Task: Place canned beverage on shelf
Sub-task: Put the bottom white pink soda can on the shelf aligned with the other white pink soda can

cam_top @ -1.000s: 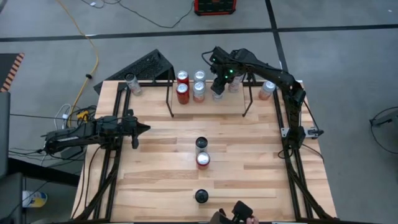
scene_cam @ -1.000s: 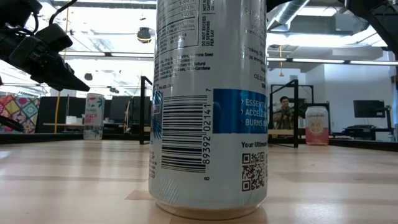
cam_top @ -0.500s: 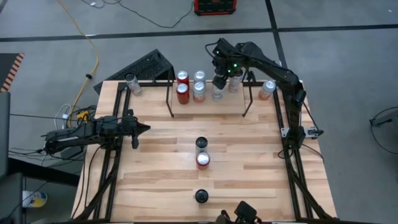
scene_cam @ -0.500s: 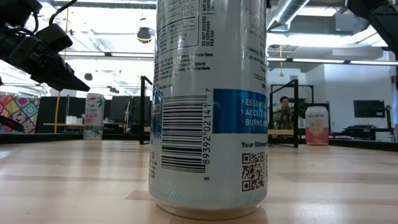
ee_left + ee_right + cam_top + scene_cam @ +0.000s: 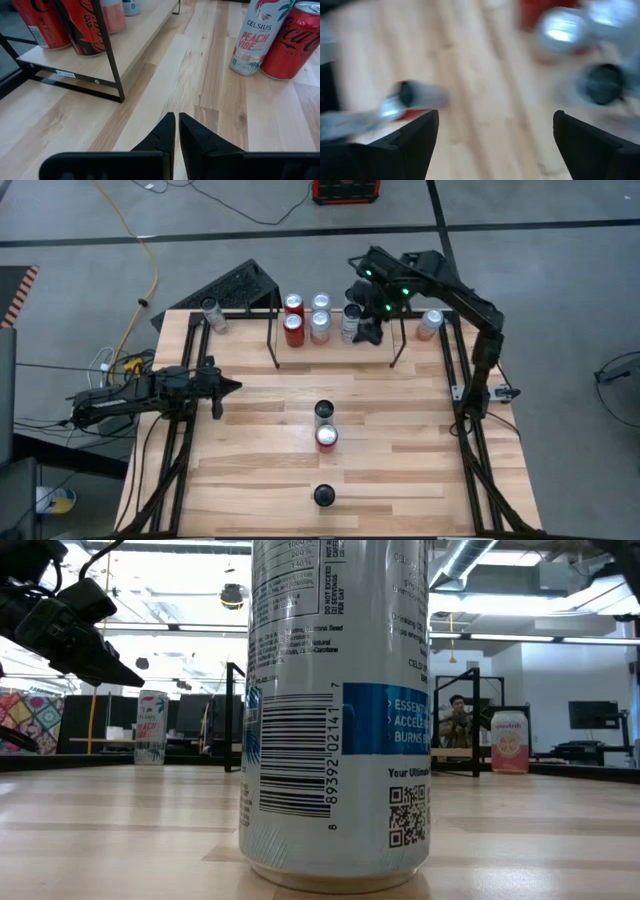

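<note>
The right wrist view is smeared — cans [image 5: 560,30] show only as bright blobs. In the low view, the nearest can [image 5: 335,710] is cut off at the top edge, hiding the shelf behind.

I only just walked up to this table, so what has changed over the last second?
The right end effector, open, has risen from above the silver can on the shelf, leaving that can standing there. The left end effector, shut, and the other cans stayed put.
</note>
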Available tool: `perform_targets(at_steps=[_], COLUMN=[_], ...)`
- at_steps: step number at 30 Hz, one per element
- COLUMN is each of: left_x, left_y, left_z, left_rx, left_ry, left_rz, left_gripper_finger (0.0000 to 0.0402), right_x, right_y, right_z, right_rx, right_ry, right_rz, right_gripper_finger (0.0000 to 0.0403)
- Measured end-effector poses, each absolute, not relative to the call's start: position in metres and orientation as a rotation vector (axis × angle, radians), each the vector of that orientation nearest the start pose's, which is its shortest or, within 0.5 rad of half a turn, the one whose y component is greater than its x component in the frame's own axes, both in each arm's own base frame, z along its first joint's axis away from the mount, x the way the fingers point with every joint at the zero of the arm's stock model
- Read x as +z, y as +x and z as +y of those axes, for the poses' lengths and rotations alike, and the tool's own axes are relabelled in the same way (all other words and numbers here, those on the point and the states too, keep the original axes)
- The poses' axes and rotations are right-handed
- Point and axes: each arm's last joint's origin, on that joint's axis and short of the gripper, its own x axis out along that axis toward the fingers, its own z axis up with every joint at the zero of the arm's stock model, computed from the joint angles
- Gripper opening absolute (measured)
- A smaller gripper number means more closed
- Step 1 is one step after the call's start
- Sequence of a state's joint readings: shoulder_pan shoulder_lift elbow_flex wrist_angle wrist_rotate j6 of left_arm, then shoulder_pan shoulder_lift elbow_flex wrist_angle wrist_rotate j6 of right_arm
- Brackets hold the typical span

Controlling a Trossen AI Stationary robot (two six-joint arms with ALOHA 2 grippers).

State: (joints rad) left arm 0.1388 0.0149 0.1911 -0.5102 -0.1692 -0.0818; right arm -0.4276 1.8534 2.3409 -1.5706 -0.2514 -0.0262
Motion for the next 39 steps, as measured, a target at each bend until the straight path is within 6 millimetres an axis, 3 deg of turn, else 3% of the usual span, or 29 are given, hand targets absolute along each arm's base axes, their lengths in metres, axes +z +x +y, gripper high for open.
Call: perform_targets(at_steps=[4, 10, 15, 19, 24, 31, 35, 39], left_x=[0.178, 0.178, 0.178, 0.178, 0.178, 0.178, 0.178, 0.178], left_y=[0.076, 0.076, 0.076, 0.076, 0.076, 0.076, 0.076, 0.076], left_z=[0.016, 0.016, 0.016, 0.016, 0.016, 0.016, 0.016, 0.016], left_rx=[0.319, 0.319, 0.319, 0.319, 0.319, 0.319, 0.319, 0.319], left_ry=[-0.075, -0.075, -0.075, -0.075, -0.075, -0.075, -0.075, -0.075], left_rz=[0.323, 0.323, 0.322, 0.322, 0.322, 0.322, 0.322, 0.322], left_gripper_finger=[0.0011, 0.0011, 0.0011, 0.0011, 0.0011, 0.0011, 0.0011, 0.0011], right_x=[0.463, 0.484, 0.479, 0.462, 0.427, 0.379, 0.358, 0.349], right_y=[0.287, 0.250, 0.222, 0.220, 0.231, 0.275, 0.305, 0.326], right_z=[-0.090, -0.050, -0.033, -0.022, -0.002, 0.033, 0.050, 0.072], right_rx=[0.010, -0.155, -0.268, -0.285, -0.208, -0.067, -0.013, 0.155], right_ry=[0.300, 0.138, 0.142, 0.150, 0.152, 0.127, 0.132, 0.173], right_rz=[0.953, 0.924, 0.932, 0.887, 0.823, 0.730, 0.728, 0.671], right_gripper_finger=[0.0357, 0.0343, 0.0334, 0.0334, 0.0333, 0.0333, 0.0333, 0.0333])
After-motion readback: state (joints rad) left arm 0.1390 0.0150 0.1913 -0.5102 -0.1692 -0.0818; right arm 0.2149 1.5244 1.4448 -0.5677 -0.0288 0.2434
